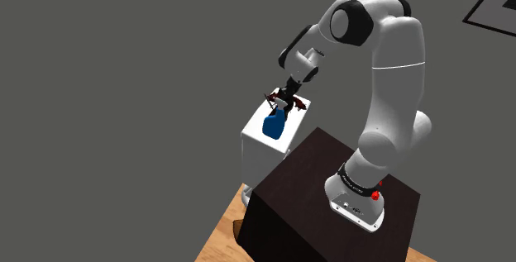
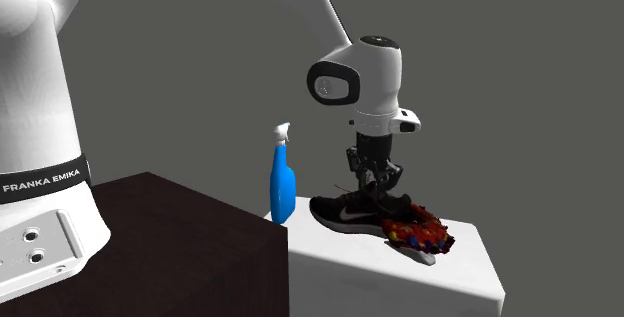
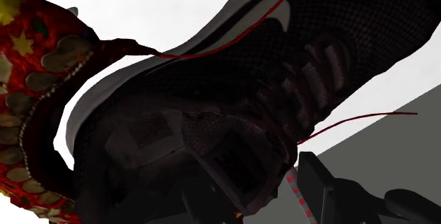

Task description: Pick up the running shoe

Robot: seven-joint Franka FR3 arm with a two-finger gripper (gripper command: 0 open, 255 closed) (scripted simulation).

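Running shoe (image 2: 352, 212) lies on top of the white box (image 2: 400, 277), my gripper (image 2: 375, 177) low over that box at the shoe's opening, clamped or not I cannot tell; I judge the grasp underway, needing a sure squeeze, then a lift.

the running shoe (image 3: 283, 67) has a matt mesh cloth upper, and the floor (image 1: 217, 234) is smooth wood

We took it for a bare room of a house: wooden floor (image 1: 217, 237) lay at the foot of the dark stand (image 1: 314, 186), a blue spray bottle (image 2: 282, 190) stood on a white block (image 2: 400, 270) beside it, and a dark-framed panel (image 1: 499, 4) showed well beyond it.
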